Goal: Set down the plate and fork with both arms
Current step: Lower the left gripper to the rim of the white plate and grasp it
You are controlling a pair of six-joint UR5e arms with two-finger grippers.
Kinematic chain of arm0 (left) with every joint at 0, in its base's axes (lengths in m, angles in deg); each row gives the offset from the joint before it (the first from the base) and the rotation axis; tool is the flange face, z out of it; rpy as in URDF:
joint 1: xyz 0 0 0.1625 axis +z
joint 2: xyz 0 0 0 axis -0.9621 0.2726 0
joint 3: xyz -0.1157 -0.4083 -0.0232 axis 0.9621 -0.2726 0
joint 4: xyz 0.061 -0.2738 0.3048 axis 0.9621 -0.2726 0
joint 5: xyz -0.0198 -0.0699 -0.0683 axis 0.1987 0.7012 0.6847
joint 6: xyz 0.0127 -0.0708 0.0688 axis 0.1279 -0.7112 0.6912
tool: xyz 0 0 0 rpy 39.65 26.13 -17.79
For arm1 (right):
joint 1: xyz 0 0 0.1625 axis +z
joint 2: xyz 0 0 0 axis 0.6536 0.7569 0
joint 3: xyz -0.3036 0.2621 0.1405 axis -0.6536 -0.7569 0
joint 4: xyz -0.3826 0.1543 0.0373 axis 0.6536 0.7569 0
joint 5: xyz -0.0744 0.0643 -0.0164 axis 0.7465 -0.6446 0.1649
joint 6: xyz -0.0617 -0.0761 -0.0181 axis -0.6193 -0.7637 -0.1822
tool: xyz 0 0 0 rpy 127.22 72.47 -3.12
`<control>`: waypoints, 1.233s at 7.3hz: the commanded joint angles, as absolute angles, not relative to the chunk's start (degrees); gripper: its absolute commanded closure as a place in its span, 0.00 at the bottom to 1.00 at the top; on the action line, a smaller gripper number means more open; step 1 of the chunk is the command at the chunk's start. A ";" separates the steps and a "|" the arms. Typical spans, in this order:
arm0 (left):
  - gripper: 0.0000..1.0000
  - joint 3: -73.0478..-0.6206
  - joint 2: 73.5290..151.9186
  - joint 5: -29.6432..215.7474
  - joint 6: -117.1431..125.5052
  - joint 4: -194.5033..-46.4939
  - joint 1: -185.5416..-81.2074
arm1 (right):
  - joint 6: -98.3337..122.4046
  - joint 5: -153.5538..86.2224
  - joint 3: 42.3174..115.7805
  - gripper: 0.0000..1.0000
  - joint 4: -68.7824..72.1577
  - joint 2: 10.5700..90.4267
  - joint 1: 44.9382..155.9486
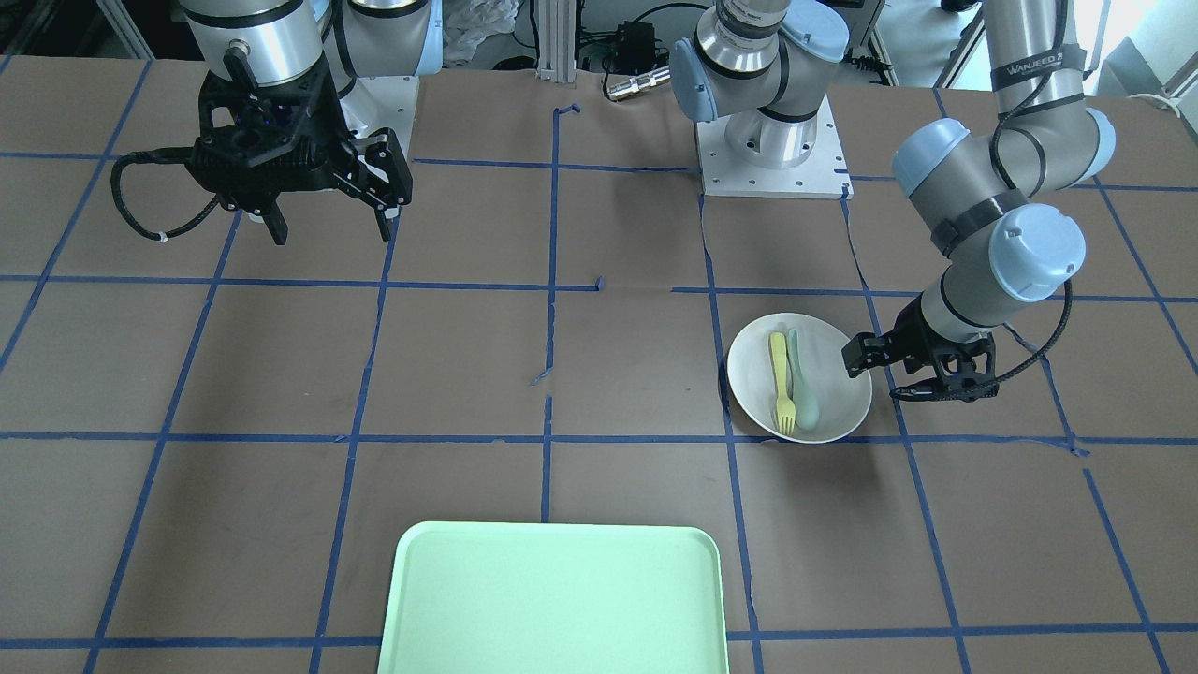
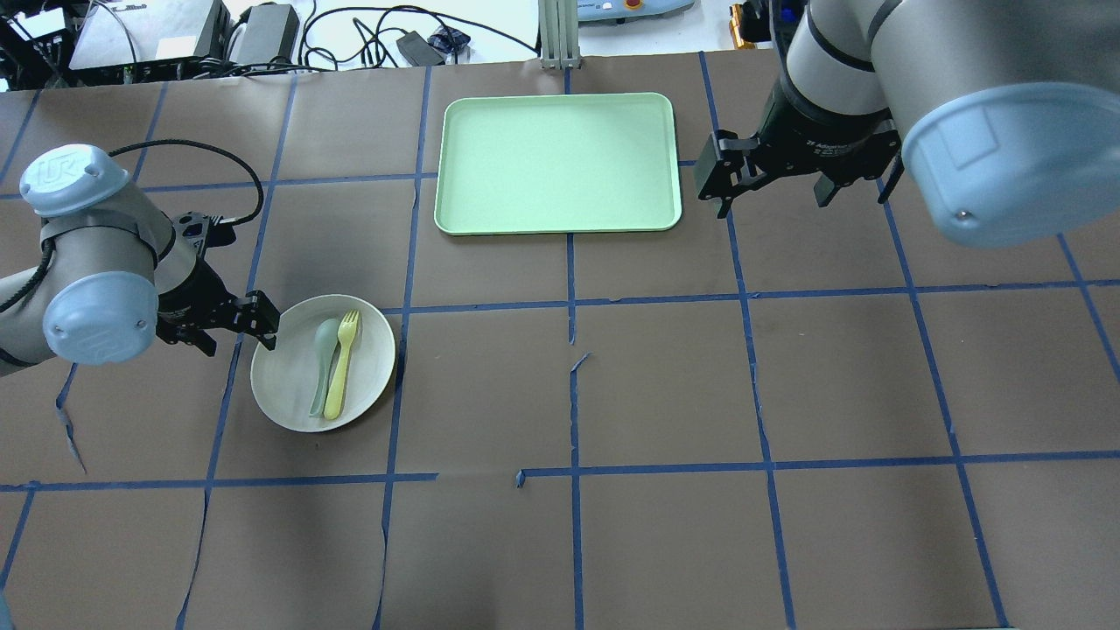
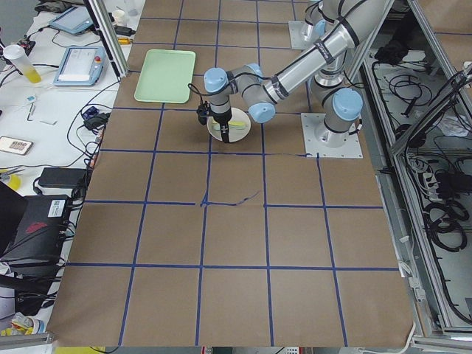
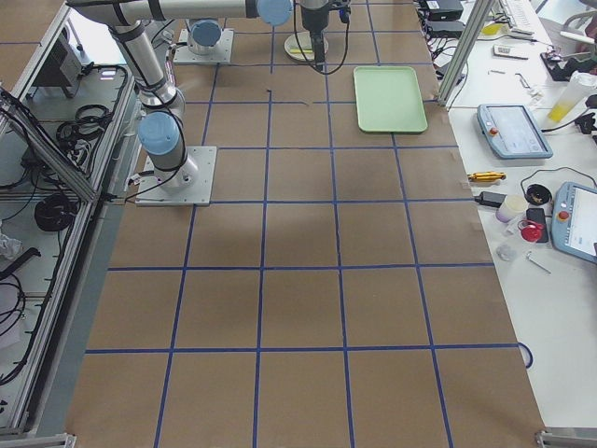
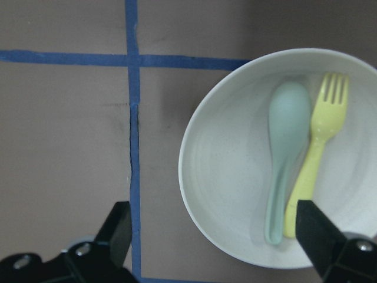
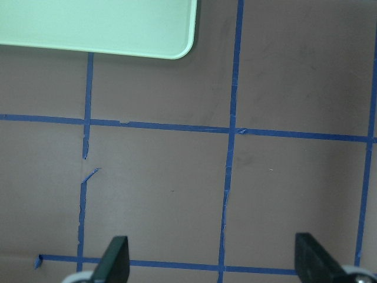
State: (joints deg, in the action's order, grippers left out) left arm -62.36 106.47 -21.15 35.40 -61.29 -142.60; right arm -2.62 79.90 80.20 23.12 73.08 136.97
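Note:
The off-white plate [image 2: 284, 376] lies on the table's left side, with the pale-yellow fork [image 2: 341, 367] and a grey-green spoon [image 2: 322, 363] side by side in it. My left gripper [image 2: 236, 331] is open at the plate's left rim. In the left wrist view one finger [image 5: 118, 227] is outside the plate [image 5: 230, 177] and the other finger [image 5: 315, 236] is over its inside, near the fork [image 5: 312, 171]. It holds nothing. My right gripper [image 2: 774, 192] is open and empty, raised just right of the green tray [image 2: 560, 162].
The mint-green tray [image 1: 552, 599] lies at the table's far middle edge, with nothing in it. Its corner shows in the right wrist view [image 6: 118, 29]. Blue tape lines grid the brown table. Both arm bases stand at the robot's side.

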 commanded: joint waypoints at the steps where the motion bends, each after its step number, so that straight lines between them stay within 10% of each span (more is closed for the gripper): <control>1: 0.37 -62.93 109.56 -21.29 35.70 -60.64 -142.38 | -2.62 79.88 80.10 0.00 23.11 73.06 136.96; 2: 0.40 -63.28 109.56 -21.29 35.70 -60.64 -142.38 | -2.62 79.88 80.18 0.00 23.11 73.06 136.96; 5: 0.96 -63.37 109.57 -21.47 35.79 -60.73 -142.38 | -2.62 79.97 80.10 0.00 23.11 73.15 136.96; 9: 1.00 -62.67 108.78 -20.42 36.31 -61.08 -141.69 | -2.62 79.97 80.10 0.00 23.03 73.15 136.96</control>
